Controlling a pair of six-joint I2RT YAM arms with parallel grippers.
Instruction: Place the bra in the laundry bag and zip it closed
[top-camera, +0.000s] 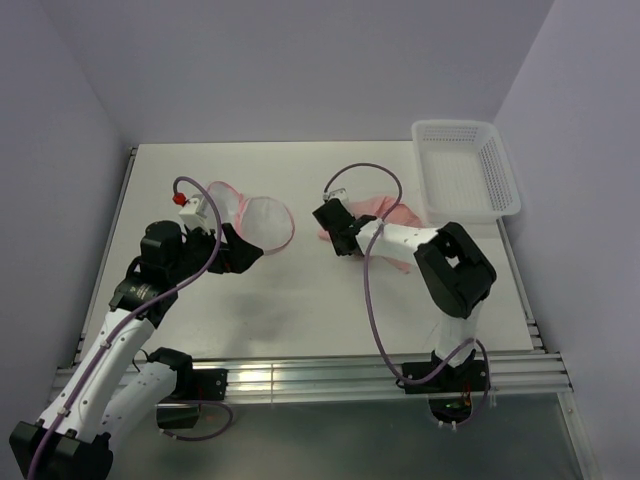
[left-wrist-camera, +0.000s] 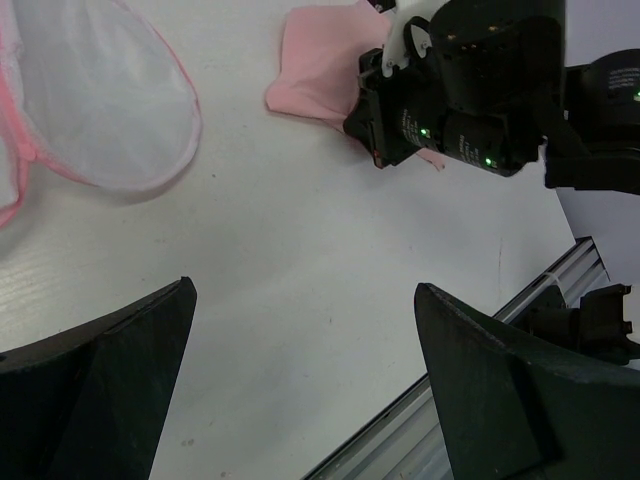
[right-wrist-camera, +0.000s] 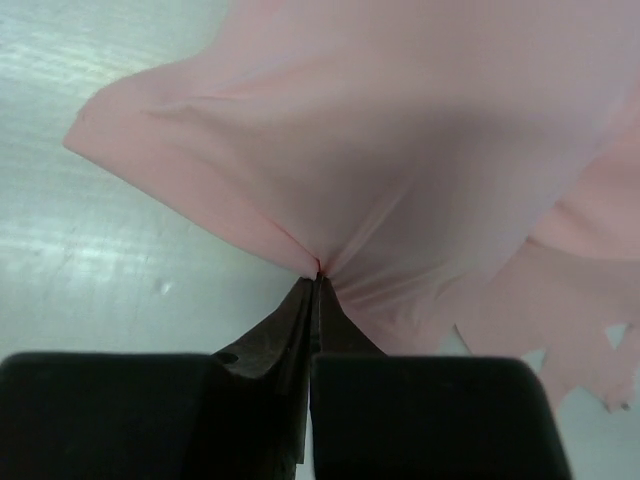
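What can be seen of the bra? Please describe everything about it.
The bra is a soft, thin-looking piece of light-pink fabric. It lies crumpled on the white table, right of the centre in the top view. The right tool is shut on a fold of it, and the cloth gathers into creases at the pinch. One edge looks jagged; straps cannot be made out.

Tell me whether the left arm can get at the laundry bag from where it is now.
Probably yes. The left gripper, jaws open, sits close beside the laundry bag with only bare table between them; the right gripper is off pinching the bra.
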